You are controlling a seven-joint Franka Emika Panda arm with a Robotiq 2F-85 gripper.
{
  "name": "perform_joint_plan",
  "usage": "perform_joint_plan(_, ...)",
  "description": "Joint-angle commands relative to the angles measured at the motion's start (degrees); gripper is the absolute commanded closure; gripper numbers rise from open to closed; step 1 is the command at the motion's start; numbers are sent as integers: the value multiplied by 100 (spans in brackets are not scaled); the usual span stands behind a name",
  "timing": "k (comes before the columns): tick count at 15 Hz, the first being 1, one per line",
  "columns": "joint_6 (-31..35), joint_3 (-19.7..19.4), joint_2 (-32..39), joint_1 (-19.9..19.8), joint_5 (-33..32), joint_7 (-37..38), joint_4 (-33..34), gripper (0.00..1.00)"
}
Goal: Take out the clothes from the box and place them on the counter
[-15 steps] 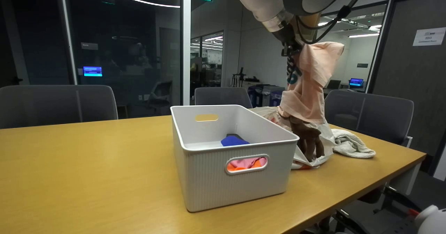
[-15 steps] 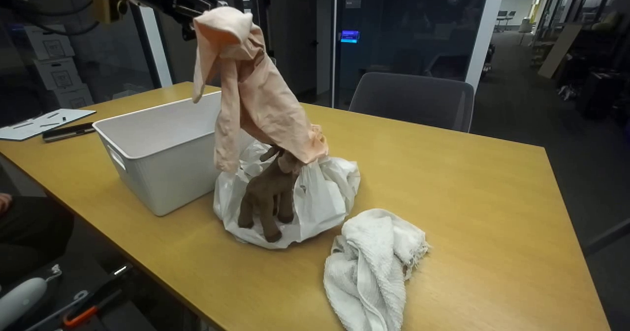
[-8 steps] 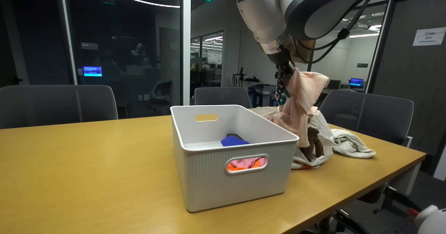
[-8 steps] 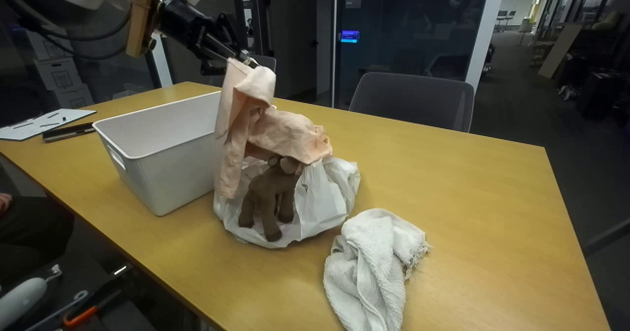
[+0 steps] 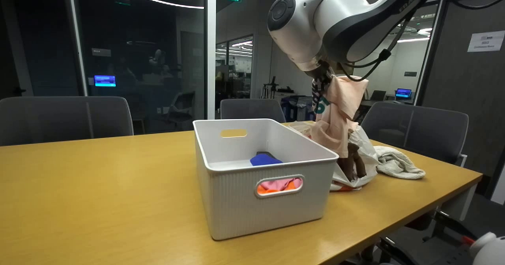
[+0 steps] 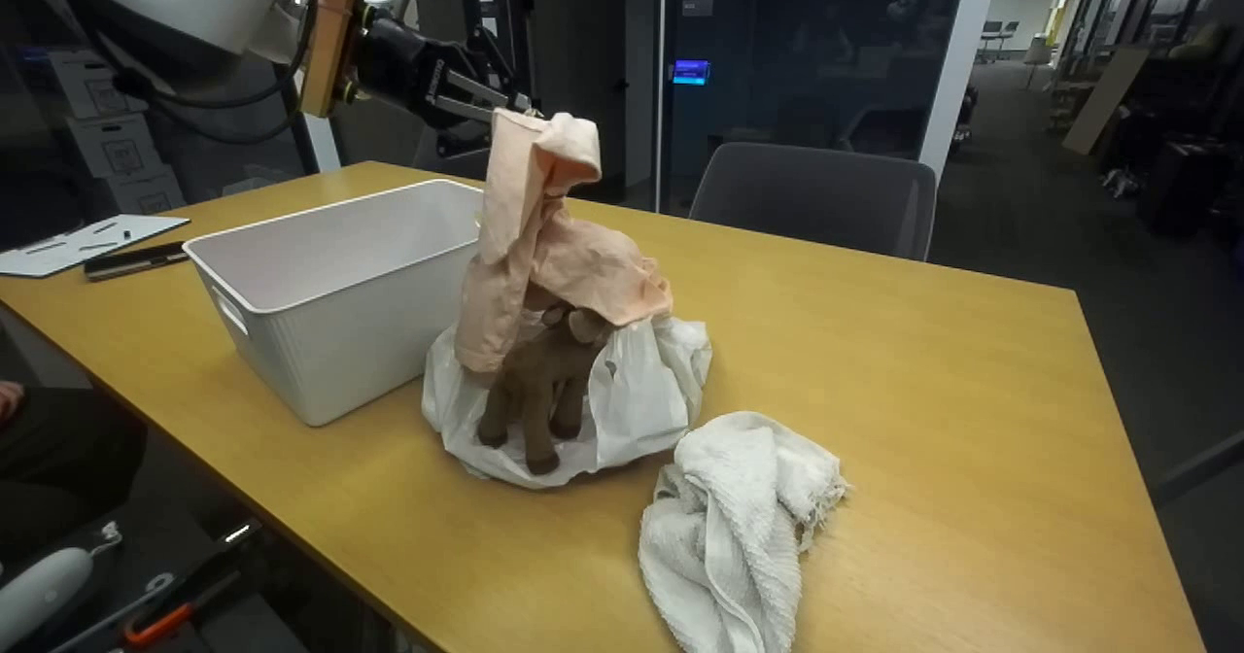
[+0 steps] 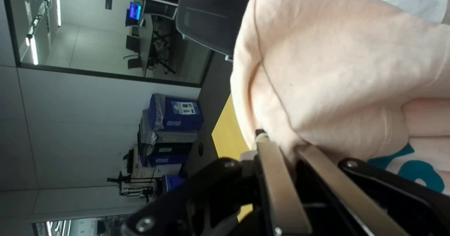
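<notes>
My gripper [image 7: 281, 145] is shut on a peach-pink garment [image 7: 334, 71] with teal print. In both exterior views the gripper [image 6: 520, 114] [image 5: 325, 77] holds the garment [image 6: 520, 216] [image 5: 343, 103] by its upper end, so it hangs in folds. Its lower part lies against a white plastic bag [image 6: 646, 381] and the head of a brown plush animal [image 6: 539, 391]. The white box [image 6: 330, 352] [image 5: 272, 209] stands beside the bag on the table [image 5: 98, 190]. In an exterior view a blue cloth [image 5: 264, 159] shows inside, and pink-orange cloth [image 5: 278, 185] shows through its handle hole.
A white towel [image 6: 739, 536] [image 5: 398, 163] lies crumpled on the table beyond the bag. A paper sheet [image 6: 83, 245] and a dark flat item [image 6: 136, 259] lie behind the box. Grey chairs [image 6: 812, 196] stand along the table edges.
My gripper has come down with the garment, then shifted away from the box side, over the bag. The garment's lower part now bunches on the bag; the plush animal has shifted slightly.
</notes>
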Motion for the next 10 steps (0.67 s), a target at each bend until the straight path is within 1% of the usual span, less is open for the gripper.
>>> perform_joint_plan(1,103,-61,174,-62,-277,-245,39,97)
perform_joint_plan(6,915,-326,482,-336,48,-519,43,98)
perform_joint_plan(10,1620,-542,692,-633,751,-1158,136,98)
